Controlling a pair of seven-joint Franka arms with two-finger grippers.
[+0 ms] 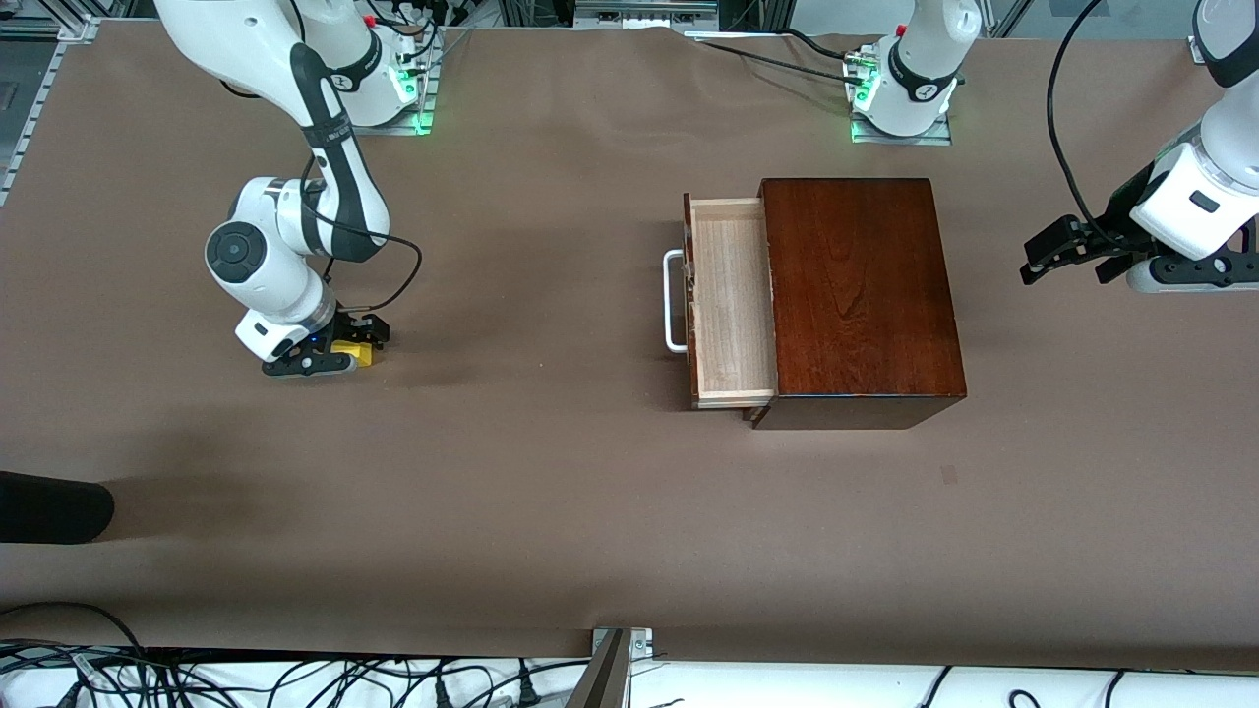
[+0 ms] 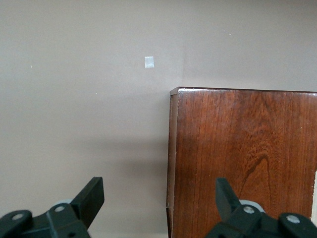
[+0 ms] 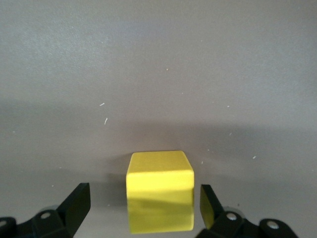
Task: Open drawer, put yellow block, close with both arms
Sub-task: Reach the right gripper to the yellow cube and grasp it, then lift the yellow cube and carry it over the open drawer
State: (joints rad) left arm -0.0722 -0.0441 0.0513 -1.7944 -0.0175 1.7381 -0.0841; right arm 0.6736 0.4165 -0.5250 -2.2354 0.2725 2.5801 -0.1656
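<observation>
The yellow block (image 1: 354, 353) sits on the table near the right arm's end. My right gripper (image 1: 339, 346) is down around it. In the right wrist view the block (image 3: 159, 191) stands between the open fingers (image 3: 79, 201) with a gap on each side. The drawer (image 1: 730, 295) is pulled out of the mahogany box (image 1: 861, 295), its tray empty and its white handle (image 1: 674, 300) facing the right arm's end. My left gripper (image 1: 1067, 258) is open and empty, over the table beside the box toward the left arm's end. The left wrist view shows the box (image 2: 242, 158).
A dark object (image 1: 49, 506) juts in at the table's edge, nearer the front camera than the block. Cables (image 1: 295, 678) lie along the front edge. A small pale patch (image 2: 149, 62) marks the table near the box.
</observation>
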